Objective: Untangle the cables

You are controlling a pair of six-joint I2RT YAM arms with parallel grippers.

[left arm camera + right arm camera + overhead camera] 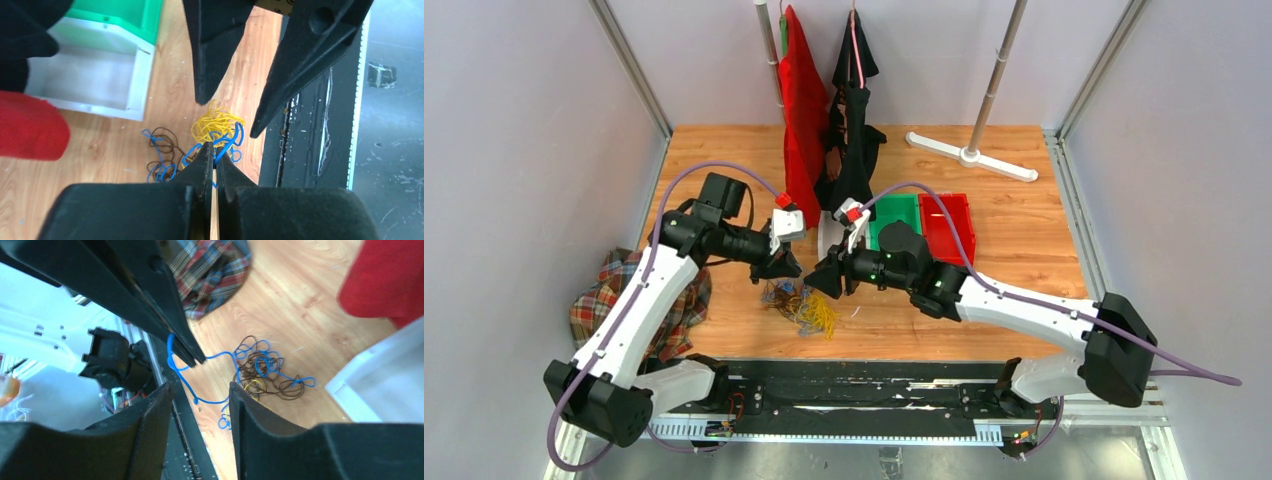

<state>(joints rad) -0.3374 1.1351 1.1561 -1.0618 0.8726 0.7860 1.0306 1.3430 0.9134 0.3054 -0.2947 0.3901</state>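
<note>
The cables (806, 306) lie in one tangle of blue, yellow and dark brown wire on the wooden table near its front edge. My left gripper (215, 148) is shut on a strand of the blue cable (234, 141), just above the yellow bundle (217, 125) and next to the brown loops (163, 140). In the right wrist view the blue cable (210, 358) hangs slack from the left gripper's tips to the tangle (262, 367). My right gripper (200, 388) is open and empty, facing the left gripper (782, 268) over the tangle.
A white tray (138, 80), a green bin (894, 214) and a red bin (949, 225) stand behind the cables. Red cloth (804, 110) and black cloth (854, 130) hang at the back. A plaid cloth (619, 300) lies at the left. The black rail (295, 145) runs along the table's front edge.
</note>
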